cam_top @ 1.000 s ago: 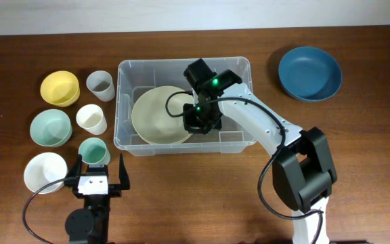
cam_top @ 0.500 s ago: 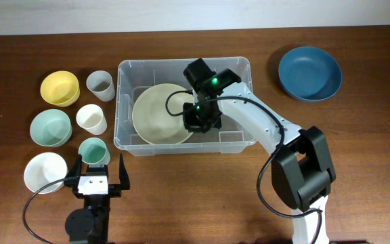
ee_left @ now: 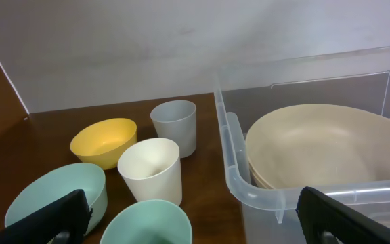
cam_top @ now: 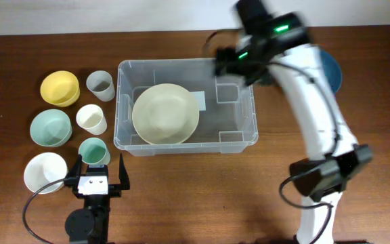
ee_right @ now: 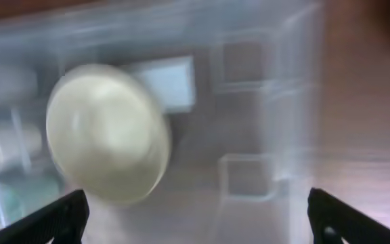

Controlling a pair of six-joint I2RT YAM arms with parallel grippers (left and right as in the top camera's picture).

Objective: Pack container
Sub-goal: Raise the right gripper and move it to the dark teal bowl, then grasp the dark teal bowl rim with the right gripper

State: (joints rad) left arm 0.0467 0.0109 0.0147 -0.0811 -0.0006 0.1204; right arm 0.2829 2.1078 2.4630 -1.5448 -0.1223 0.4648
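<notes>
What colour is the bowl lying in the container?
The bowl is cream; the overhead view shows it best.

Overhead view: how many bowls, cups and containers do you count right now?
Bowls: 5: yellow bowl, green bowl, white bowl, cream bowl, blue bowl
Cups: 3: grey cup, white cup, teal cup
Container: 1
Total: 9

left arm (cam_top: 87, 220): low, near side, pointing forward
left gripper (cam_top: 100, 167): jaws wide apart, empty
right arm (cam_top: 317, 115): raised, stretched far, motion-blurred
right gripper (ee_right: 196, 203): jaws spread wide, holding nothing
</notes>
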